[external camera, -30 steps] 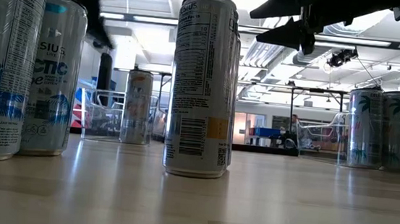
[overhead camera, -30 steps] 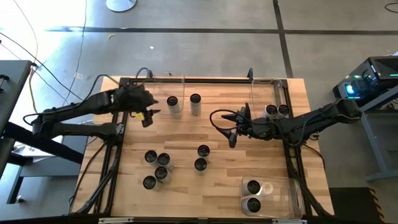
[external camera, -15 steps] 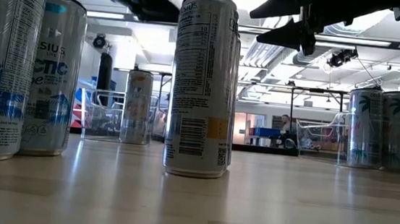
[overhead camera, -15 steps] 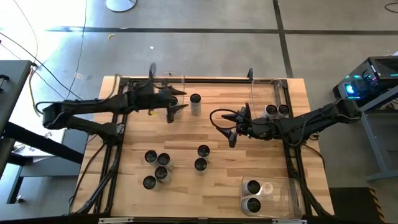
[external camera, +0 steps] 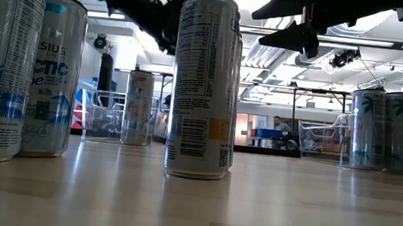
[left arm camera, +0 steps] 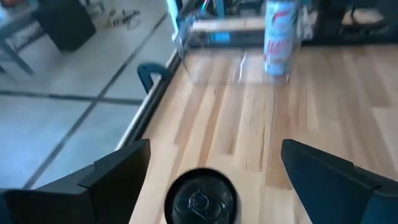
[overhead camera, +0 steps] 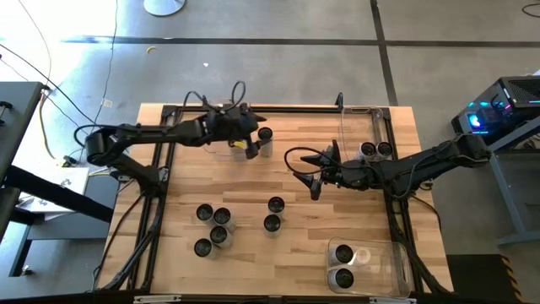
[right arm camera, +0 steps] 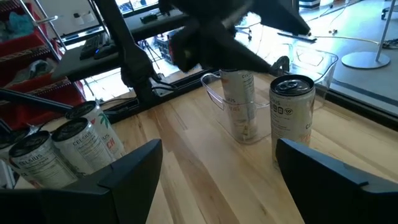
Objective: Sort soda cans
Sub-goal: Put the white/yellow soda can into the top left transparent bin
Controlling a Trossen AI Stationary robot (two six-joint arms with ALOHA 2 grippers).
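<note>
Silver soda cans with dark tops stand upright on the wooden table. My left gripper [overhead camera: 256,135] [left arm camera: 214,149] is open at the far middle, a finger on either side of one can [overhead camera: 266,139] [left arm camera: 201,200] and above its top, touching nothing. Behind the gripper another can [right arm camera: 239,106] stands in a clear bin [right arm camera: 211,87]. My right gripper [overhead camera: 308,173] [right arm camera: 219,146] hovers open over mid-table, holding nothing. Several cans [overhead camera: 213,228] cluster at the near left, and two [overhead camera: 273,214] stand at the centre.
A clear bin [overhead camera: 388,253] at the near right holds two cans [overhead camera: 343,265]. Another bin [overhead camera: 344,127] at the far right holds two more [overhead camera: 376,149]. A black frame [overhead camera: 278,108] runs along the table's far edge. Bare wood lies between the centre cans and the near-right bin.
My left gripper has swept along the far edge toward the table's right, keeping its height, until it came over the can at the far middle. Its fingers have spread wider. My right arm has kept still, and no can has moved.
</note>
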